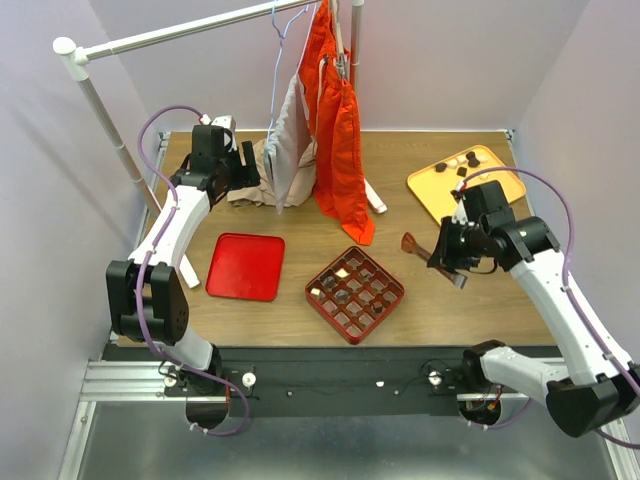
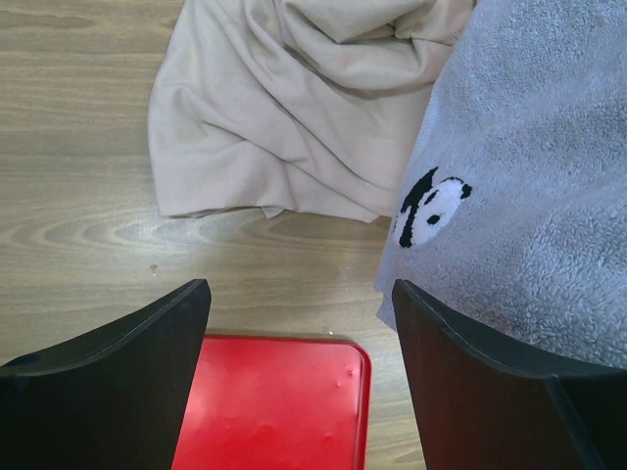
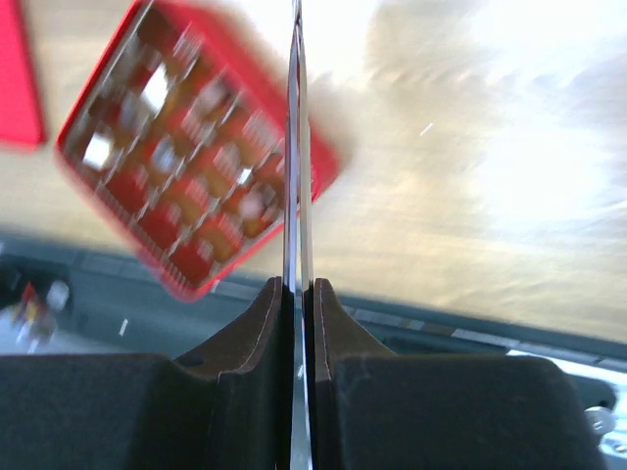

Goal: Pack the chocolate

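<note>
Several chocolates (image 1: 349,296), dark and a few white, lie in the cells of the red gridded box (image 1: 388,308). A few dark chocolates (image 1: 472,159) sit on the yellow-orange tray (image 1: 438,192) at the back right. My right gripper (image 1: 443,256) is shut on thin metal tongs (image 1: 412,243) and holds them above the table, right of the box and apart from it. In the blurred right wrist view the tongs (image 3: 297,147) run edge-on from the gripper (image 3: 297,289) over the box (image 3: 186,147). My left gripper (image 1: 238,178) is open and empty at the back left, with nothing between its jaws (image 2: 302,294).
A flat red lid (image 1: 246,265) lies left of the box and shows in the left wrist view (image 2: 274,406). A beige cloth (image 2: 284,108) lies by the left gripper, and a grey panda towel (image 2: 529,186) hangs beside it. Orange clothes (image 1: 335,120) hang from a rack over the table's back.
</note>
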Robot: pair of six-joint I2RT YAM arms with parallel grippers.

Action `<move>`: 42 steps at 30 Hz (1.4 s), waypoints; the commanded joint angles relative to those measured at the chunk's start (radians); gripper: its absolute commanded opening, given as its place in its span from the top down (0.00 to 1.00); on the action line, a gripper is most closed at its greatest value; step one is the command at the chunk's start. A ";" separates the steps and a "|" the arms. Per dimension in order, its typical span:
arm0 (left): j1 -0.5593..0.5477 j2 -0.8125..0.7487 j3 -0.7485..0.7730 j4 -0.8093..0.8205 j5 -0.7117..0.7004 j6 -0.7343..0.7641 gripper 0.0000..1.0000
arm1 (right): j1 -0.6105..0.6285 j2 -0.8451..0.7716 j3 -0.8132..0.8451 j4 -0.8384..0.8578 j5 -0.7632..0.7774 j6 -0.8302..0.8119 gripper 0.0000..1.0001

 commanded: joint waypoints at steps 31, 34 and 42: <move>0.011 -0.101 -0.066 -0.030 -0.025 0.059 0.15 | -0.492 0.708 0.247 0.684 0.330 0.027 0.59; 0.011 -0.098 -0.057 -0.036 -0.032 0.062 0.16 | -0.492 0.723 0.259 0.693 0.314 0.026 0.57; 0.011 -0.080 -0.051 -0.034 -0.032 0.057 0.15 | -0.492 0.780 0.296 0.696 0.328 0.007 0.46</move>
